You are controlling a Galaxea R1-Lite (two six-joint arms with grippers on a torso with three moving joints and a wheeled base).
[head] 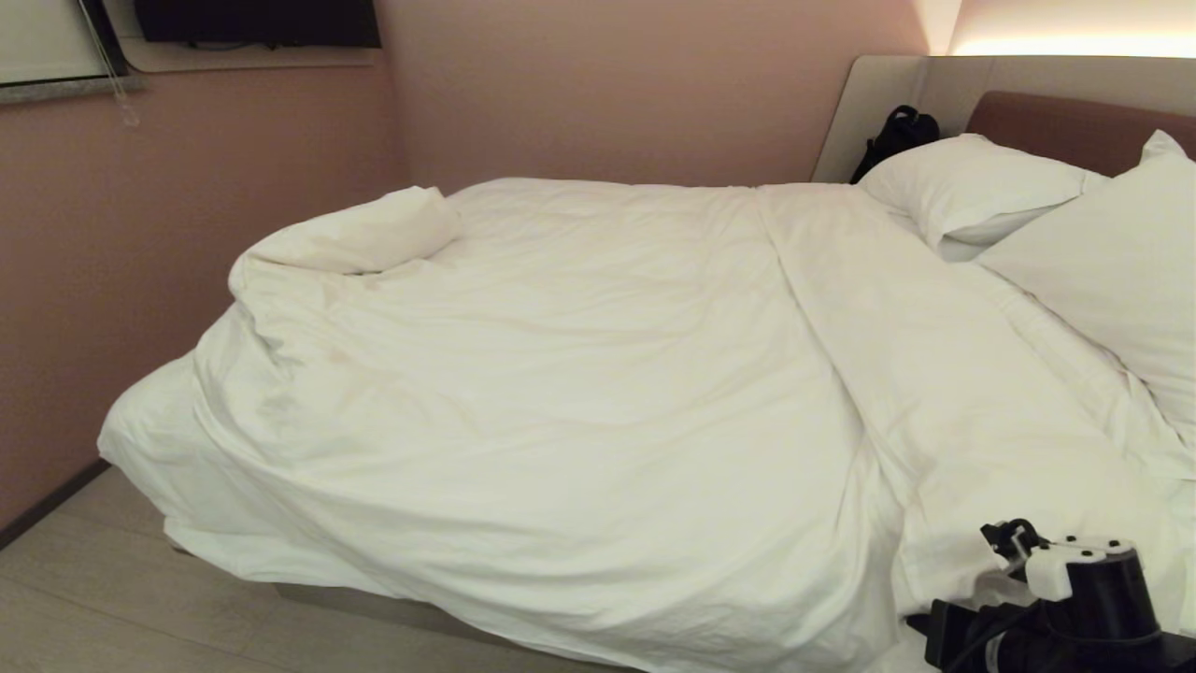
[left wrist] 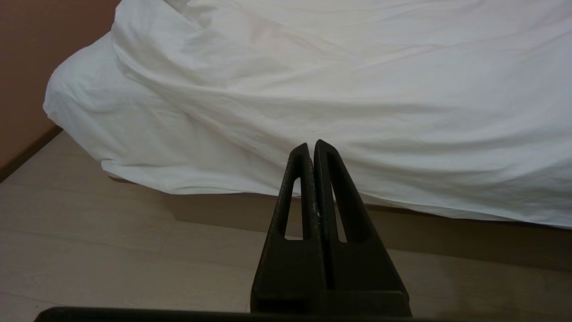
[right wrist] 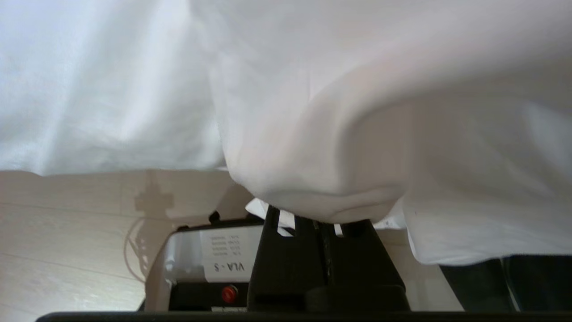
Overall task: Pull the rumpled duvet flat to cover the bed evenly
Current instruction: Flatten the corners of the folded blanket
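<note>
1. We face the bed (head: 201, 551), which fills most of the head view; its padded headboard (head: 1074, 126) stands at 1 o'clock and its base shows only as a beige strip under the overhang at 7 o'clock.
2. The duvet (head: 579, 374) lies over nearly the whole mattress, creased, with one long ridge running from 12 o'clock down to 5 o'clock. Its far left corner is folded back on itself into a roll (head: 374, 234) at 10 o'clock, and its near edge hangs over the side toward the floor (head: 84, 598).
3. The pink wall (head: 187, 206) closes in the bed's far side and foot, touching or just beside the bedding at 9 o'clock.
4. Two pillows (head: 1112, 262) rest at 2 to 3 o'clock against the headboard, on the bed beside the duvet's upper edge.
5. Our right gripper (right wrist: 324, 223) is at 5 o'clock, at the near edge of the bed, its fingers shut on a bunched fold of duvet that bulges over them.
6. Our left gripper (left wrist: 312, 150) hangs low, apart from the bed, its fingers pressed together on nothing, pointing at the overhanging duvet edge.
7. A black bag (head: 897, 136) sits in the corner at 1 o'clock, behind the far pillow.
</note>
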